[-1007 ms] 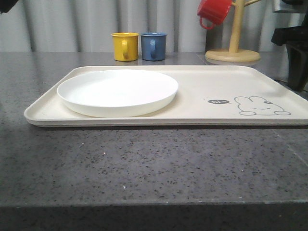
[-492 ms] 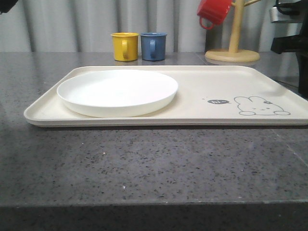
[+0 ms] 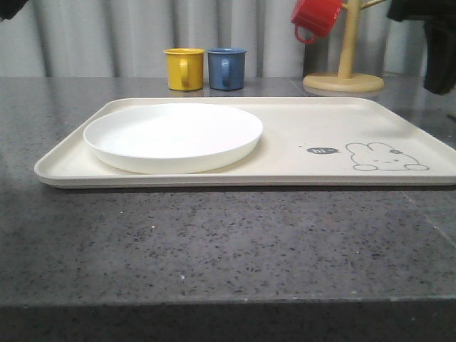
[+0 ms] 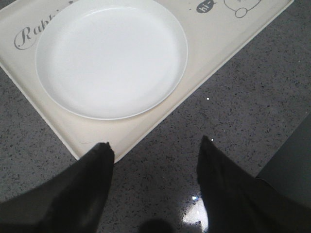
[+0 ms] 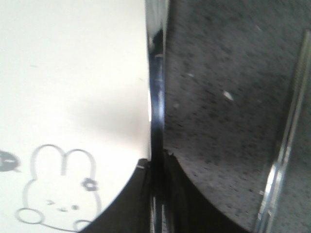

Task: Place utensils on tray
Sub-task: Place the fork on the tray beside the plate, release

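1. Tray (image 3: pixel 299 153) lies flat on the grey surface (image 3: pixel 214 242), with the white plate (image 3: pixel 173 135) on its 9 o'clock half.
2. Right hand (image 5: pixel 156 194) is clenched on a slim shiny utensil (image 5: pixel 156 97), above the tray's edge beside the rabbit drawing (image 5: pixel 60 194).
3. Left hand (image 4: pixel 155 150) is released, over the surface near the tray's corner.
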You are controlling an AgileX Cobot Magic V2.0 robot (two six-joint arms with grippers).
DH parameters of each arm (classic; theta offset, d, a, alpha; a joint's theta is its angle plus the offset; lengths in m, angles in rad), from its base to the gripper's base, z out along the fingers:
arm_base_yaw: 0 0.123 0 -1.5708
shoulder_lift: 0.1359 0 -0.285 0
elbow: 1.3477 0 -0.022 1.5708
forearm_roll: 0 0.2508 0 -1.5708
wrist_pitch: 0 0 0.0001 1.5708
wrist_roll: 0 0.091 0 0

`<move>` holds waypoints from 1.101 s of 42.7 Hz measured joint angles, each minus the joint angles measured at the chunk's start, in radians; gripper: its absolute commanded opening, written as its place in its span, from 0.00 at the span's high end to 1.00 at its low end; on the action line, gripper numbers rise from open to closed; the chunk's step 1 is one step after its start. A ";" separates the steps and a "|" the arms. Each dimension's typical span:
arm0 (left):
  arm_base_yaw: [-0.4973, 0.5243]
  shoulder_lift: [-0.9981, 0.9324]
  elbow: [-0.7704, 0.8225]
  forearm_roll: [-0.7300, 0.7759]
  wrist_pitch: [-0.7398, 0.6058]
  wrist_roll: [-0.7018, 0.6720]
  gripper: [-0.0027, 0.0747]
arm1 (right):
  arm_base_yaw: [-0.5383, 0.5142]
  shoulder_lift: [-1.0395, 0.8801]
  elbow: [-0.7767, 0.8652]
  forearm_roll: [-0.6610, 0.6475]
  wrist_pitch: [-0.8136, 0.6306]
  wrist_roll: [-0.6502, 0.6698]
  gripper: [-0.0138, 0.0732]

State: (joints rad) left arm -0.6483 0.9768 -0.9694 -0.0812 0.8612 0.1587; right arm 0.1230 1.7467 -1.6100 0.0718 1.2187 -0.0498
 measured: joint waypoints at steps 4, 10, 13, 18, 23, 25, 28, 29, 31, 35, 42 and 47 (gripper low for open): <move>0.000 0.000 0.000 0.000 0.000 0.000 0.46 | 0.093 0.002 -0.031 0.011 0.004 0.000 0.88; 0.000 0.000 0.000 0.000 0.000 0.000 0.46 | 0.204 0.034 -0.063 0.028 0.011 0.050 0.88; 0.000 0.000 0.000 0.000 0.000 0.000 0.46 | 0.234 0.066 -0.077 0.031 0.011 0.104 0.88; 0.000 0.000 0.000 0.000 0.000 0.000 0.46 | 0.250 0.131 -0.098 0.031 0.011 0.227 0.88; 0.000 0.000 0.000 0.000 0.000 0.000 0.46 | 0.252 0.182 -0.111 0.031 -0.001 0.355 0.88; 0.000 0.000 0.000 0.000 0.000 0.000 0.46 | 0.252 0.198 -0.111 0.038 -0.008 0.391 0.88; 0.000 0.000 0.000 0.000 -0.002 0.000 0.46 | 0.252 0.214 -0.112 0.063 -0.027 0.423 0.87; 0.000 0.000 0.000 0.000 -0.002 0.000 0.46 | 0.252 0.217 -0.114 0.071 -0.030 0.430 0.86; 0.000 0.000 0.000 0.000 -0.002 0.000 0.46 | 0.252 0.217 -0.119 0.089 -0.037 0.436 0.83; 0.000 0.000 0.000 0.000 -0.002 0.000 0.46 | 0.252 0.220 -0.123 0.104 -0.041 0.441 0.71; 0.000 0.000 0.000 0.000 -0.002 0.000 0.46 | 0.252 0.220 -0.139 0.108 -0.035 0.446 0.46; 0.000 0.000 0.000 0.000 -0.002 0.000 0.46 | 0.252 0.202 -0.150 0.092 -0.030 0.444 0.44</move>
State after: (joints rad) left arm -0.6483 0.9768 -0.9694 -0.0812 0.8594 0.1587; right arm 0.3751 1.9482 -1.7600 0.1641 1.1887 0.3940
